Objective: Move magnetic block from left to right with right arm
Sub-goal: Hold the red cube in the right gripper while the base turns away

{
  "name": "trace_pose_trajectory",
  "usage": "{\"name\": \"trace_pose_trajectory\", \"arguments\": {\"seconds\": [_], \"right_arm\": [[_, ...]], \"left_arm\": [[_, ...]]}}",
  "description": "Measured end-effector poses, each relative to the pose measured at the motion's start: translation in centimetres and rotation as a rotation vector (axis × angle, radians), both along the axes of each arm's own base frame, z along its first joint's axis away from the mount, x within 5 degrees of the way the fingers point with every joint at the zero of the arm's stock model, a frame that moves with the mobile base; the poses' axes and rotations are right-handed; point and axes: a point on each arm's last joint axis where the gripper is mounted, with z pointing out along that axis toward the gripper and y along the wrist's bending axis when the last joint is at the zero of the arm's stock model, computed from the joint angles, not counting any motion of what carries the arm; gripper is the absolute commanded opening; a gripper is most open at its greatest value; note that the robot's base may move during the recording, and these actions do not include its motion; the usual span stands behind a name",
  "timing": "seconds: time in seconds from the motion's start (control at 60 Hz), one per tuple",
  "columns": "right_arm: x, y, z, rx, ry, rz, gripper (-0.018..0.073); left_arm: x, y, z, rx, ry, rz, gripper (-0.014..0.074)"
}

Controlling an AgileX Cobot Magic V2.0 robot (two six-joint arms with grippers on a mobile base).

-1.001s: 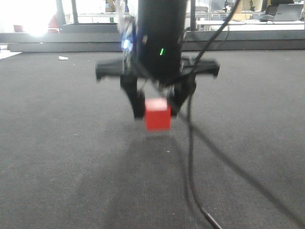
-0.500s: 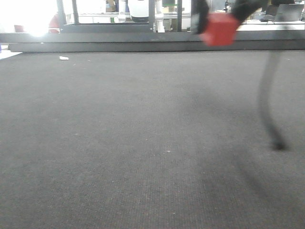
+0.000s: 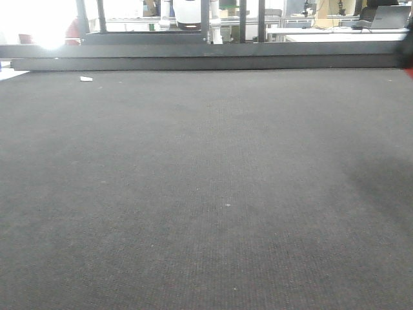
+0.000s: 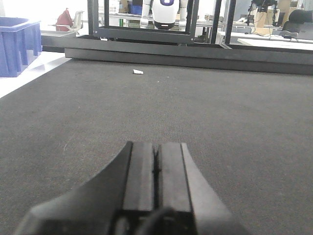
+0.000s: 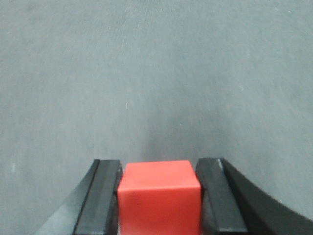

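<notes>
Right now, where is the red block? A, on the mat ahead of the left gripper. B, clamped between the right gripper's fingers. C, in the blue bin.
B: the right wrist view shows the block pressed between the two fingers of the right gripper, while the left gripper is shut on nothing.

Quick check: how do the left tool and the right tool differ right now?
The left tool is shut with nothing between its fingers; the right tool is shut on the magnetic block, which holds its fingers apart. The left tool faces level along the mat toward the far metal frame; the right tool's view shows only mat beyond it. Both have dark fingers.
</notes>
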Motion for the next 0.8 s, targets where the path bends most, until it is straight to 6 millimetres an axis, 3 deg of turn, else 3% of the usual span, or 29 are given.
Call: {"name": "trace_pose_trajectory", "arguments": {"seconds": [0.217, 0.517, 0.801], "right_arm": [[-5.4, -2.1, -0.6, 0.026, -0.118, 0.018, 0.0162], [-12.1, -5.0, 2.0, 0.083, -0.400, 0.024, 0.0162], [-16.0, -6.6, 2.8, 0.140, -0.586, 0.015, 0.0162]], "left_arm": [[0.0, 0.0, 0.0, 0.000, 0.000, 0.000, -0.0116], [0.0, 0.0, 0.0, 0.000, 0.000, 0.000, -0.0116], [0.0, 0.0, 0.0, 0.000, 0.000, 0.000, -0.0116]]}}
